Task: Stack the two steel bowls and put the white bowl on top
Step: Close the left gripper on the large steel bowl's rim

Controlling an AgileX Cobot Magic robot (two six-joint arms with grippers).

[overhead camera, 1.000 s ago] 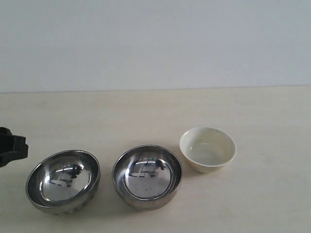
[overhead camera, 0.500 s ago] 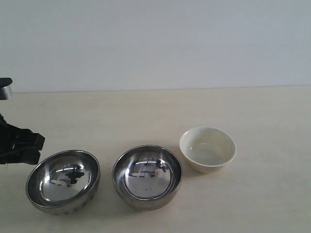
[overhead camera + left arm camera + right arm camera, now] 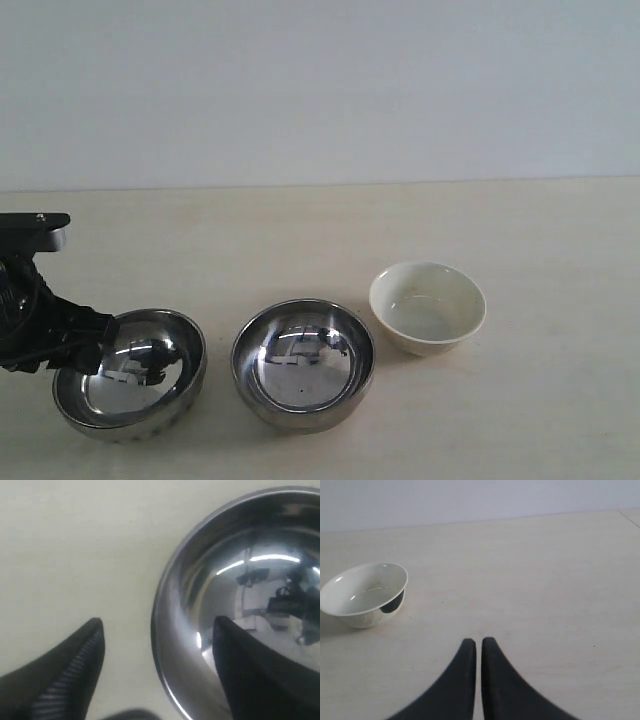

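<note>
Two shiny steel bowls stand side by side near the table's front: the left steel bowl [image 3: 140, 380] and the middle steel bowl [image 3: 303, 362]. The cream-white bowl [image 3: 428, 306] sits to their right, upright and apart from them. My left gripper [image 3: 98, 340] is open at the left steel bowl's [image 3: 240, 610] left rim, one finger over the inside and the other outside above the table [image 3: 75, 555]. The right gripper [image 3: 478, 641] is shut on nothing, hovering over bare table, with the white bowl [image 3: 364, 594] some way off; this gripper is outside the exterior view.
A pale wooden table [image 3: 560, 400] carries everything, with a plain light wall [image 3: 320, 90] behind it. Bare tabletop stretches behind the bowls and to the right of the white bowl.
My left arm has come in from the left edge and moved right and down until its open fingers straddle the left steel bowl's rim. The bowls have not moved.
</note>
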